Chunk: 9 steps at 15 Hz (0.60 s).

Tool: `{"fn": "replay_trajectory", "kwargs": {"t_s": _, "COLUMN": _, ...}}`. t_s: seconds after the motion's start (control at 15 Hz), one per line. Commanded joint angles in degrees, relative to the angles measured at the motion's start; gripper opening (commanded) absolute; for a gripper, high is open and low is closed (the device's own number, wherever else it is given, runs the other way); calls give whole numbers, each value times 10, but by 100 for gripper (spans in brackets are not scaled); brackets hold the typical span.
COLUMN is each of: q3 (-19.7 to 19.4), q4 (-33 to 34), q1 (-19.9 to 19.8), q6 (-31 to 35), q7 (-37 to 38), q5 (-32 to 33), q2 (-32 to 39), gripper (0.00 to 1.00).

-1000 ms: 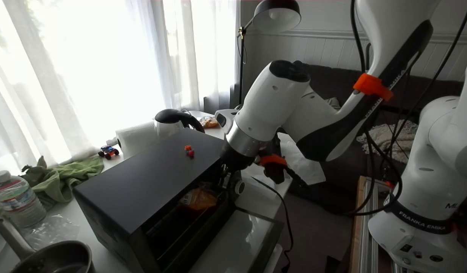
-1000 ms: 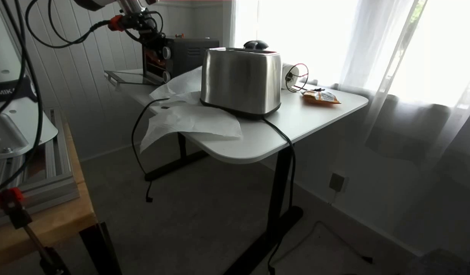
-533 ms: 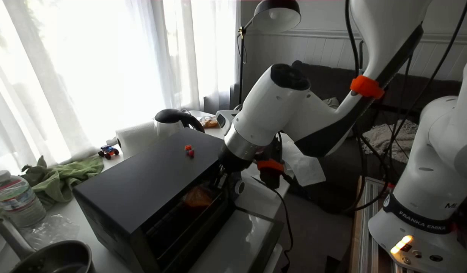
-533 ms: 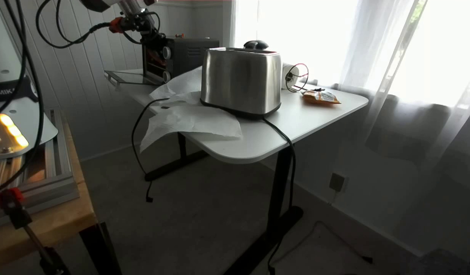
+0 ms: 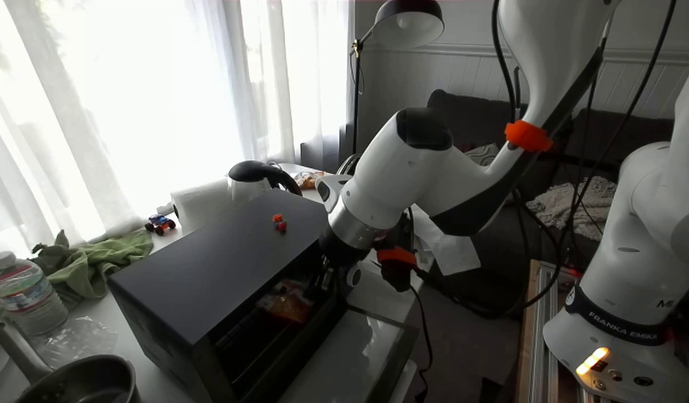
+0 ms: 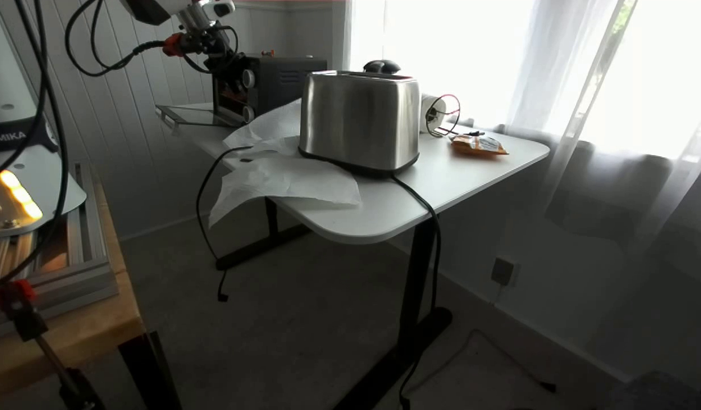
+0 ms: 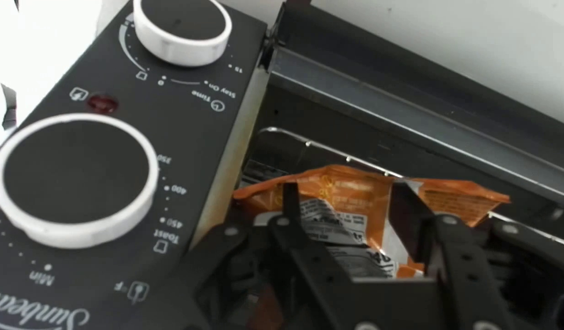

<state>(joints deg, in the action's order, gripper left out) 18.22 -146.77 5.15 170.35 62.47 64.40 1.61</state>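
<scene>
Partly hidden — orange packet [image 7: 341, 199] behind the pincer [image 7: 347, 190].

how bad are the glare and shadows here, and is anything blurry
In both exterior views the curtained window is blown out white; in an exterior view the inside of the oven sinks into shadow, pale reflections marking its lowered door; in the wrist view the top left is washed out, the dark tool looks soft, and print on the orange packet is mostly unreadable.
</scene>
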Motion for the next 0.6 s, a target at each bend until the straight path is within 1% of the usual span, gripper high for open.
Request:
{"fn": "replay_trajectory", "kwargs": {"t_s": 0.0, "q3": -1, "q4": 11, "q1": 2, "q6": 20, "q7": 1, "q5": 17, "q2": 17, "gripper": 85}}
{"fn": "replay_trajectory", "kwargs": {"t_s": 0.13, "q3": -1, "q4": 8, "q1": 1, "q6": 34, "q7": -19, "q5": 6, "q2": 25, "gripper": 98}}
{"fn": "replay_trajectory", "kwargs": {"t_s": 0.2, "q3": 0, "q4": 5, "q1": 1, "q6": 46, "q7": -35, "q5": -1, "q2": 30, "gripper": 100}}
{"fn": "replay_trajectory", "kwargs": {"t_s": 0.33, "q3": 2, "q4": -2, "q1": -4, "q6": 94, "q7": -79, "q5": -7, "q2": 43, "gripper": 100}}
{"fn": "replay_trajectory", "kwargs": {"t_s": 0.53, "q3": 10, "q4": -14, "q1": -11, "q6": 129, "q7": -137, "q5": -25, "q2": 63, "gripper": 100}}
